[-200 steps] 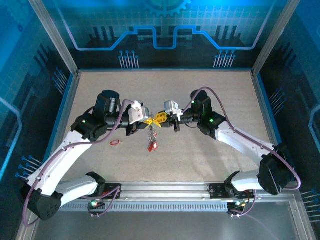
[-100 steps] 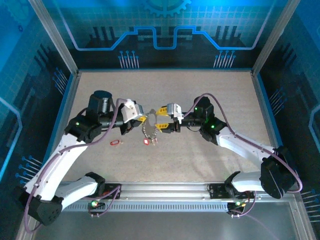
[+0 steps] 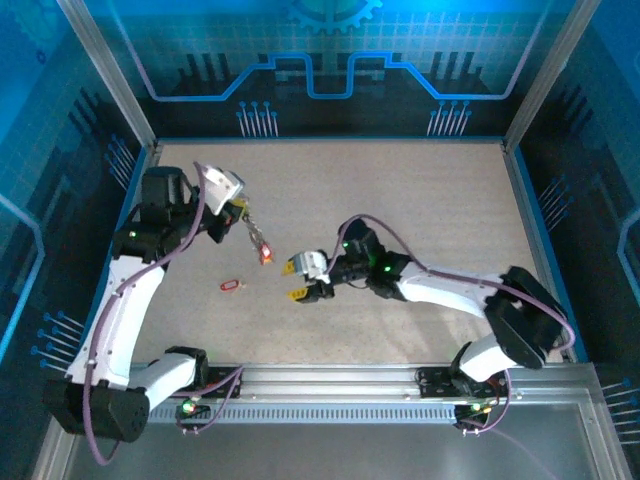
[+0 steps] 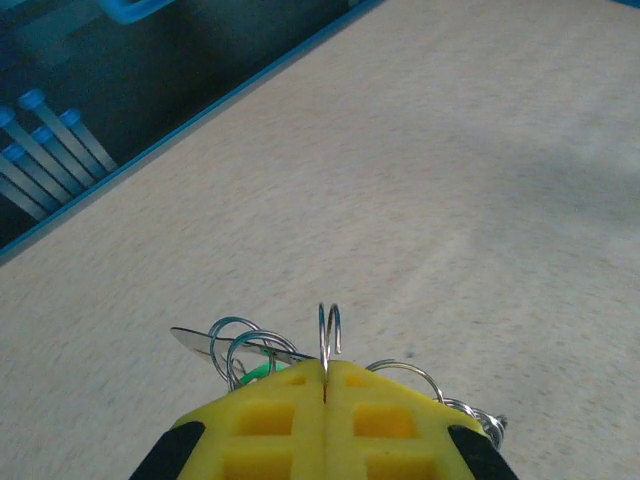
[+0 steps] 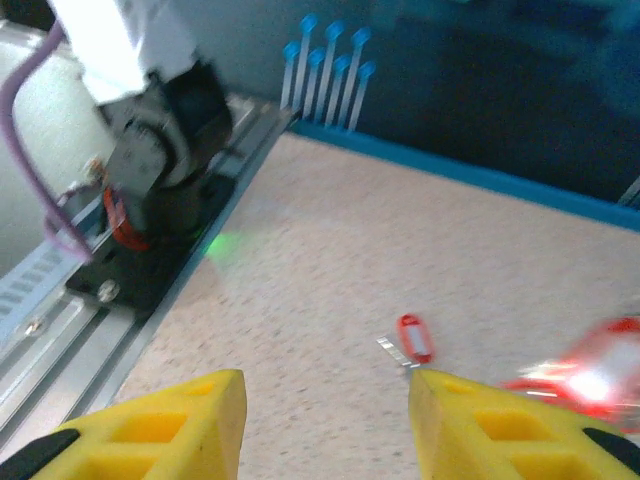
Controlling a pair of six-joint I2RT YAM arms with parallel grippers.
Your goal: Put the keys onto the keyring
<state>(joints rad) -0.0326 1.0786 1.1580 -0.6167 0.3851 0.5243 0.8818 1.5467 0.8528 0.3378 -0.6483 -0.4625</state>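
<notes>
Small silver loose key (image 3: 231, 285) with an oblong red plastic tag lay flat on the speckled beige table (image 3: 420, 200), long axis roughly left-right in the top view. Right gripper (image 3: 296, 280) sat near it on its right, yellow jaws parted, empty; its wrist view put the key ahead, toward the right-hand finger. Right arm looked nearer and free. Left gripper (image 3: 238, 208) was clamped on the silver metal keyring (image 4: 329, 335), with a red-tagged hanging key (image 3: 265, 251) dangling.

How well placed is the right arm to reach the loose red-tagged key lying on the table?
Probably yes: the right gripper stands open beside the key, facing it, with bare table between; the left gripper holds the keyring well clear.
</notes>
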